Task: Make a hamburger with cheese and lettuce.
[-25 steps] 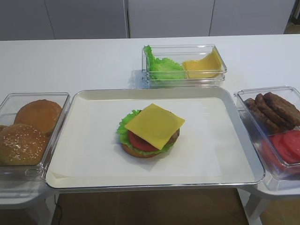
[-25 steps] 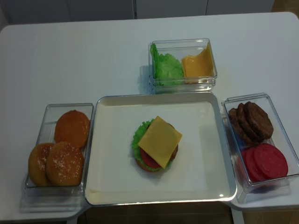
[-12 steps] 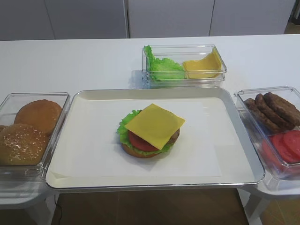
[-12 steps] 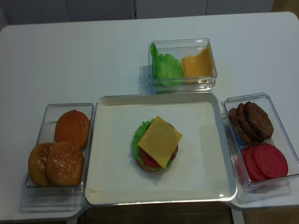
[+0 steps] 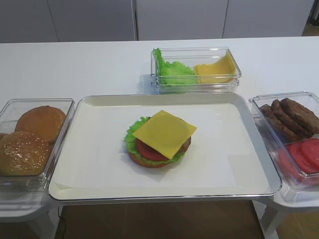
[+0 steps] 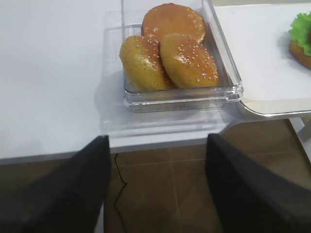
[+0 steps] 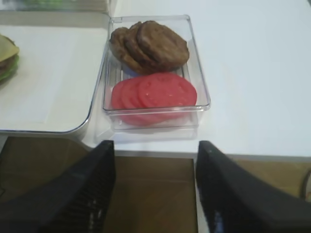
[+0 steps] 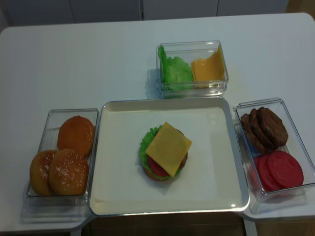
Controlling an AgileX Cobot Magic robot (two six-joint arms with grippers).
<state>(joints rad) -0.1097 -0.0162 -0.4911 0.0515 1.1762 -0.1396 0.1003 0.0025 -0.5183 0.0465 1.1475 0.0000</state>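
The hamburger point(image 5: 158, 144) sits mid-tray point(image 5: 89, 164), cheese point(image 5: 164, 133) lying skewed over patty and lettuce point(image 5: 130, 135); a top bun point(image 6: 188, 60) pressed off-centre could slide that slice; left gripper point(image 6: 155, 189) and right gripper point(image 7: 154, 189) both gape empty, just beyond and above the table edge
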